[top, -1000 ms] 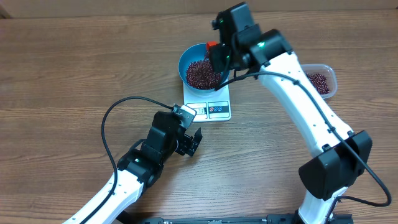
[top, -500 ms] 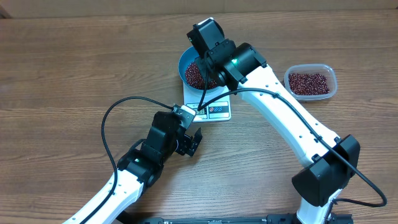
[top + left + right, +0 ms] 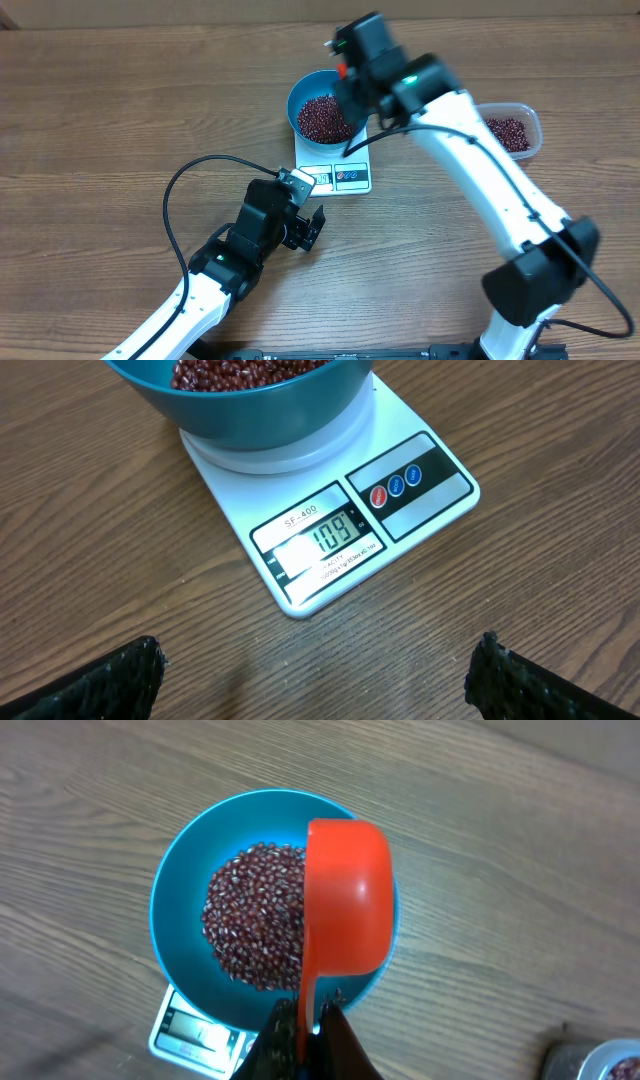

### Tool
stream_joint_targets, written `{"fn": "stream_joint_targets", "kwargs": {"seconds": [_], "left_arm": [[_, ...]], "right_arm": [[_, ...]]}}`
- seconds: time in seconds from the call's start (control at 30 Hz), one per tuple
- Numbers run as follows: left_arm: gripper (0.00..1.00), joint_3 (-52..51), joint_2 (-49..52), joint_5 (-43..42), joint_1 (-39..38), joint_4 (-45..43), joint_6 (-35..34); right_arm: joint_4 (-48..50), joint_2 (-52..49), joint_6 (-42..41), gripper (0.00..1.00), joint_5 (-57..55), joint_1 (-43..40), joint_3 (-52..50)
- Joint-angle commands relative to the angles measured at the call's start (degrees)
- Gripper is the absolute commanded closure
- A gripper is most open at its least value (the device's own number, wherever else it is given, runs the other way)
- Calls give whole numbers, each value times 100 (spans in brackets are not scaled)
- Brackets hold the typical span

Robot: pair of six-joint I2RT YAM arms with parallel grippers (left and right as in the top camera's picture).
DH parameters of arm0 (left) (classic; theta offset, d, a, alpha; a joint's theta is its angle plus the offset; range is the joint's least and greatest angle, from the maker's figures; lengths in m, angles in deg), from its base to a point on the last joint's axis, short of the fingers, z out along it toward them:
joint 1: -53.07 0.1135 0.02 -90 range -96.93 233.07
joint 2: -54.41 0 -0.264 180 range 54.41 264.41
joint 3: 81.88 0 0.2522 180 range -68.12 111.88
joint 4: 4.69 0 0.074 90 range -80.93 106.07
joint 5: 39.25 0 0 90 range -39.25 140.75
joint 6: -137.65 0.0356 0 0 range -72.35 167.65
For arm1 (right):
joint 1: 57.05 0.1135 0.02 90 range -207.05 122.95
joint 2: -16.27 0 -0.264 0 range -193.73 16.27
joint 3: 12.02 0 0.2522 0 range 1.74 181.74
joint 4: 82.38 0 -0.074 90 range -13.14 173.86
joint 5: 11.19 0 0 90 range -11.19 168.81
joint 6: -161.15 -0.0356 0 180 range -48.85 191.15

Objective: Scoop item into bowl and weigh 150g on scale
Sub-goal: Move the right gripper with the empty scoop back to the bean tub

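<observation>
The blue bowl [image 3: 322,112] stands on the white scale [image 3: 345,178] and holds a pile of red-brown beans [image 3: 250,925]. In the left wrist view the scale's display [image 3: 330,540] reads 109. My right gripper [image 3: 308,1010] is shut on the handle of an orange scoop [image 3: 345,900]. The scoop hangs over the bowl's right side with its smooth outside facing the camera. My left gripper [image 3: 318,650] is open above bare table, just in front of the scale, with nothing between its fingers.
A clear plastic container [image 3: 510,132] with more beans sits to the right of the scale, partly hidden by the right arm. A black cable [image 3: 190,175] loops through the air by the left arm.
The right arm swung left over the bowl half a second ago and is now back to the right, covering part of the container. The left arm has not moved.
</observation>
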Motion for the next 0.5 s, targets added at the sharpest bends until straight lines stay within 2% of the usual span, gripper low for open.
{"fn": "stream_joint_targets", "kwargs": {"seconds": [0.0,0.33,0.47], "left_arm": [[1,-31,46,11,-26,-17,-76],[0,-31,46,11,-28,-17,-76],[0,-31,46,11,-28,-17,-76]], "right_arm": [[-177,734,-68,96,1134,-726,190],[-1231,1056,-57,96,2164,-3021,105],[-1329,1049,52,96,2258,-3762,-223]]}}
